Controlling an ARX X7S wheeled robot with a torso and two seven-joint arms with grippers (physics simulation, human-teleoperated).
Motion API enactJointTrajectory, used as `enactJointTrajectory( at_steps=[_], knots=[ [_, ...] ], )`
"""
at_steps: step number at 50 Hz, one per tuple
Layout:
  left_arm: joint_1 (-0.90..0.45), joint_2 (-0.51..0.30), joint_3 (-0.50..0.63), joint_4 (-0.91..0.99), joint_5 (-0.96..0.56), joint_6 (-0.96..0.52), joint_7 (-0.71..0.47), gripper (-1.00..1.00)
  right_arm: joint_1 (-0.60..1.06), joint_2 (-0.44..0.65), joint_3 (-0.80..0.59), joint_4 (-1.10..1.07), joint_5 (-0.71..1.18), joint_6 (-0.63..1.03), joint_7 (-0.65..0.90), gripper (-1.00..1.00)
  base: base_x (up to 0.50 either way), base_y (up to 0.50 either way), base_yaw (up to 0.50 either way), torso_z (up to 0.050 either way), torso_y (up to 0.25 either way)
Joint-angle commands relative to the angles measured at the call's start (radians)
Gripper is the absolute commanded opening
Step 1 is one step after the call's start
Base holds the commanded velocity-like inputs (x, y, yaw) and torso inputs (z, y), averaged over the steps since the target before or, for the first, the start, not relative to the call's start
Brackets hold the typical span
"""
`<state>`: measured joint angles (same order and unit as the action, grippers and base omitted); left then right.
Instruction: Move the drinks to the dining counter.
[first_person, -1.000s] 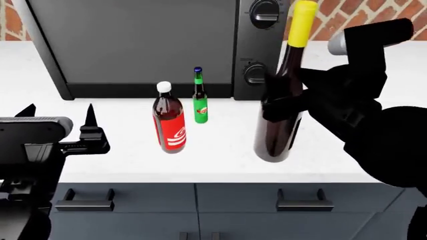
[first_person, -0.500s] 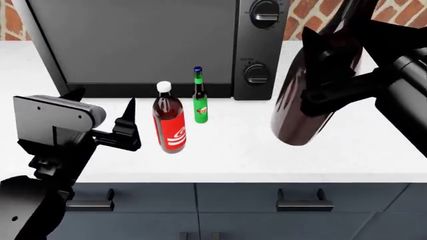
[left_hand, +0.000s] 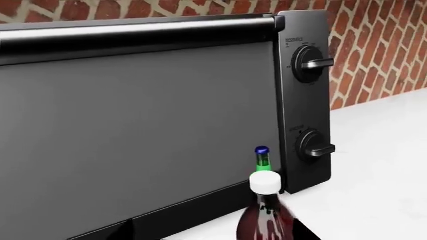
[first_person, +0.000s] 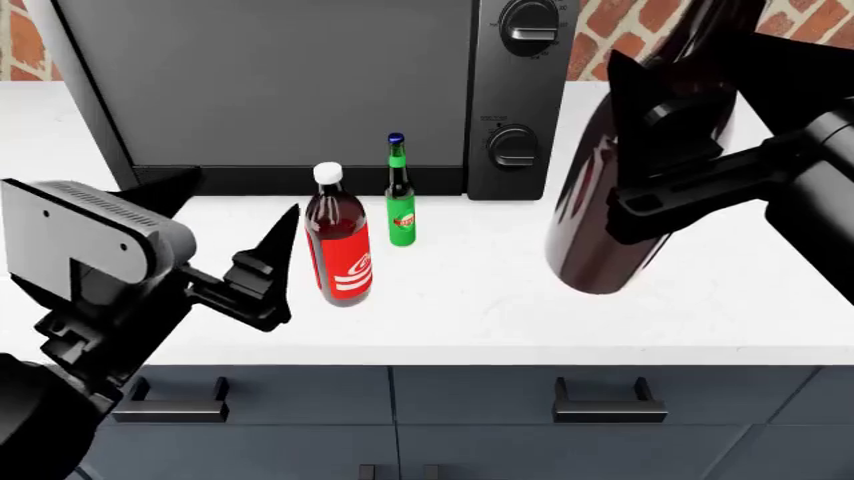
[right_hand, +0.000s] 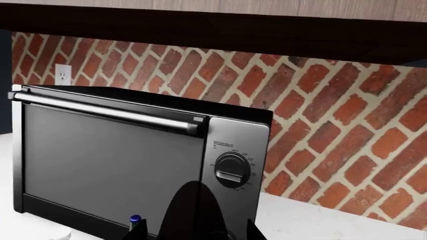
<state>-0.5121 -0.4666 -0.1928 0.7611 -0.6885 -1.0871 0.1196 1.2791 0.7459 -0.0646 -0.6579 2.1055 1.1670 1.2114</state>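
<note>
My right gripper (first_person: 643, 160) is shut on the tall dark-brown wine bottle (first_person: 598, 250) and holds it tilted, clear above the white counter (first_person: 467, 310); its neck runs out of the head view. The bottle's dark body shows at the bottom of the right wrist view (right_hand: 193, 212). The red-labelled cola bottle (first_person: 338, 250) and the small green bottle (first_person: 399, 208) stand upright in front of the toaster oven. My left gripper (first_person: 243, 192) is open and empty, just left of the cola bottle. The left wrist view shows the cola bottle (left_hand: 267, 220) close, with the green bottle (left_hand: 262, 156) behind it. The dining counter is out of view.
A large dark toaster oven (first_person: 294, 90) with two knobs stands at the back of the white counter, against a brick wall (right_hand: 333, 125). Grey-blue drawers with dark handles (first_person: 607, 408) run below the counter's front edge.
My right gripper has lifted the wine bottle up and to the right and tilted it. My left gripper has risen and moved right, close to the cola bottle.
</note>
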Motion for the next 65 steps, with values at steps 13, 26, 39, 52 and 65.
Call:
enactJointTrajectory(
  at_steps=[13,26,39,52,65],
  knots=[
    [0.011,0.001,0.100,-0.045,0.010,0.030,0.040,1.00,-0.002,0.015,0.011,-0.003,-0.037,0.004,-0.016,-1.00,0.00,0.00,0.00,0.000,0.002],
    [-0.022,0.010,0.180,-0.123,0.055,0.062,0.047,1.00,-0.004,0.004,0.000,0.004,-0.061,0.007,-0.034,-1.00,0.00,0.00,0.00,0.001,0.001],
    [-0.080,0.026,0.282,-0.201,0.099,0.090,0.067,1.00,-0.042,0.020,0.032,-0.010,-0.070,0.000,-0.062,-1.00,0.00,0.00,0.00,0.000,0.002],
    [-0.133,0.036,0.357,-0.291,0.141,0.119,0.087,1.00,-0.059,0.024,0.040,-0.010,-0.083,-0.004,-0.082,-1.00,0.00,0.00,0.00,0.001,0.001],
    [-0.157,0.019,0.382,-0.314,0.128,0.106,0.119,1.00,-0.051,0.031,0.032,-0.019,-0.073,-0.016,-0.077,-1.00,0.00,0.00,0.00,0.000,0.002]
  ],
)
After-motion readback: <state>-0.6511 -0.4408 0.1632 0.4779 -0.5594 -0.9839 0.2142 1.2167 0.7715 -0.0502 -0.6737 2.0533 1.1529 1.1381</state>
